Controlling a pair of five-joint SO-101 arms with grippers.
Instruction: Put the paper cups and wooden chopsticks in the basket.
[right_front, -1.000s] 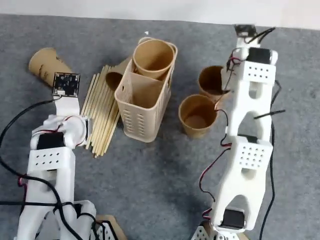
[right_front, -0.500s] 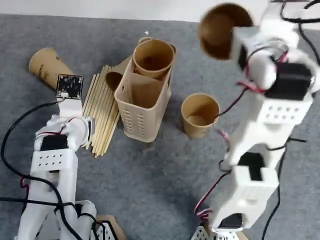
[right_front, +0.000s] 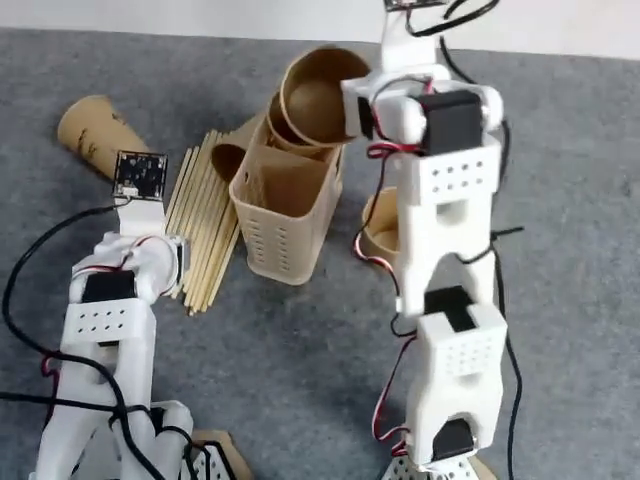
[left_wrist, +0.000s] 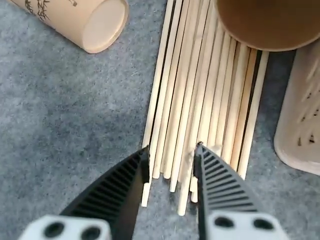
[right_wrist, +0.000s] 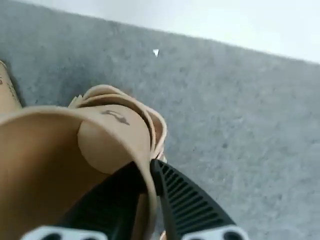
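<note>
Right gripper (right_wrist: 150, 169) is clamped on the wall of a paper cup (right_front: 318, 92), one finger inside and one outside. The cup is tilted, just above the basket's (right_front: 285, 235) rear compartment, where a second cup (right_front: 278, 120) sits. Left gripper (left_wrist: 171, 152) has jaws spread, holding nothing, over the near ends of the wooden chopsticks (right_front: 205, 225). These lie flat on the grey mat (right_front: 300, 350) beside the basket. A third cup (right_front: 92, 130) lies on its side beyond the chopsticks. A fourth cup (right_front: 378, 235) stands upright on the basket's other side, partly behind the right arm.

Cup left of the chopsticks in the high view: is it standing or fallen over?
Fallen over. The paper cup lies on its side on the table.
</note>
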